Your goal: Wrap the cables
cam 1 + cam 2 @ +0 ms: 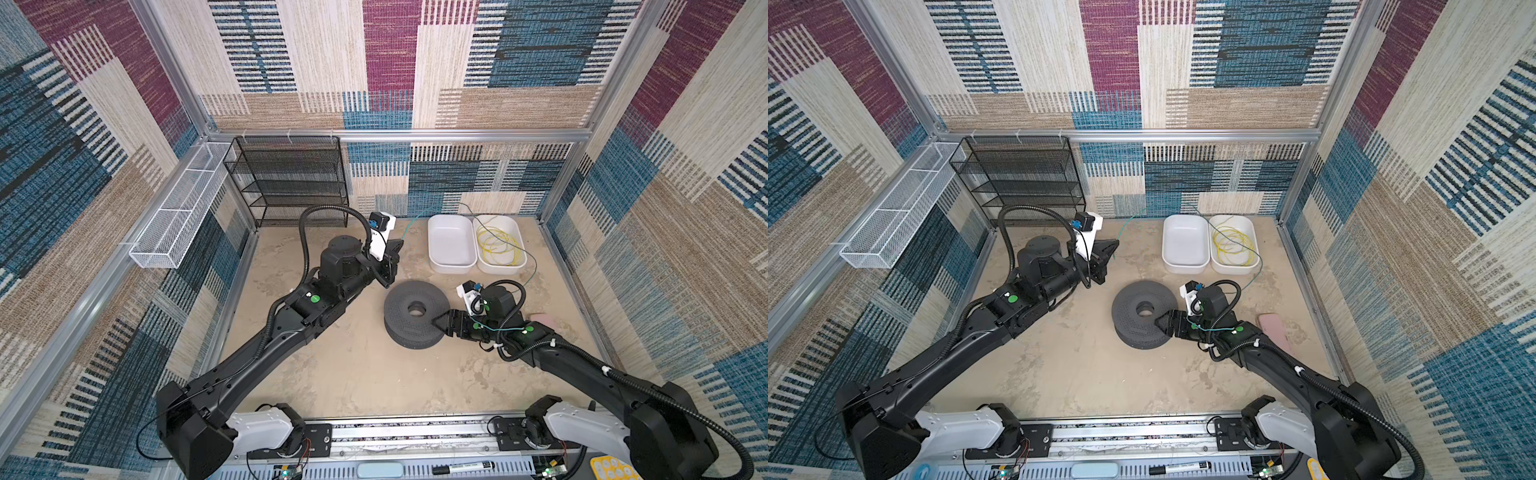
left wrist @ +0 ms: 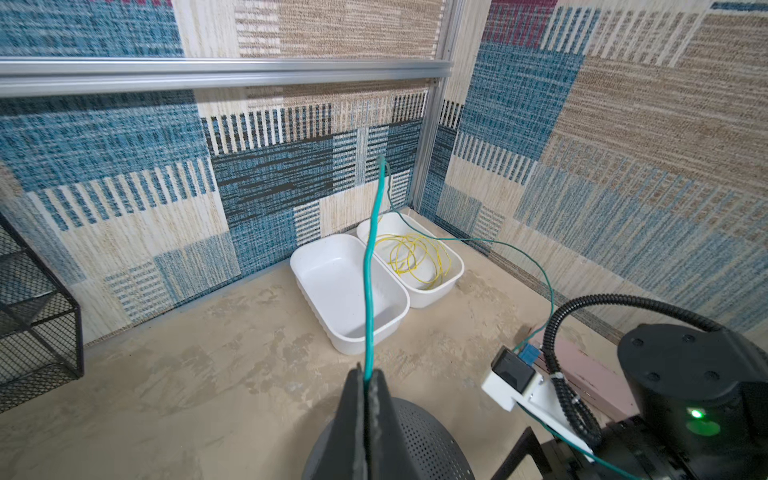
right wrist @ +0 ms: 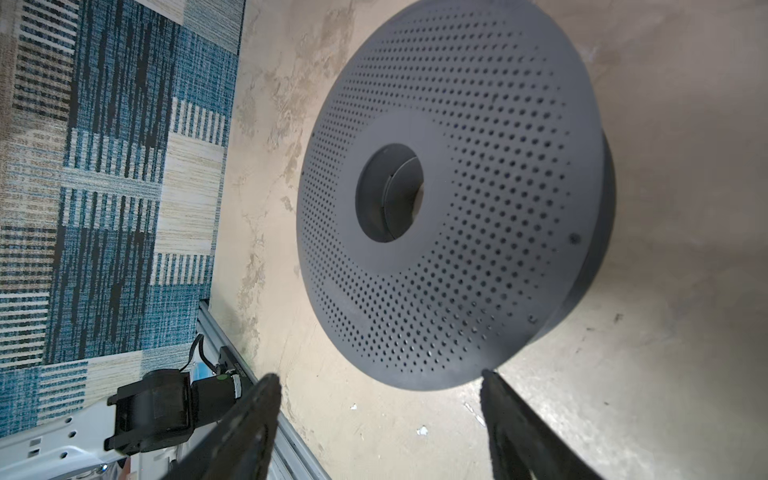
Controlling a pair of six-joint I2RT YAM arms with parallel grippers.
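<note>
The teal-green cable rises from my left gripper, which is shut on it above the table left of the bins. In both top views this gripper points toward the back wall. The thin cable runs over the right bin and down to my right arm. The yellow cable lies in loose loops inside the right bin. A grey perforated spool lies flat mid-table. My right gripper is open at the spool's right rim, holding nothing.
Two white bins stand side by side at the back, the left one empty, the right one holding the yellow loops. A black mesh shelf and a white mesh basket sit at the back left. A pink flat object lies behind my right arm.
</note>
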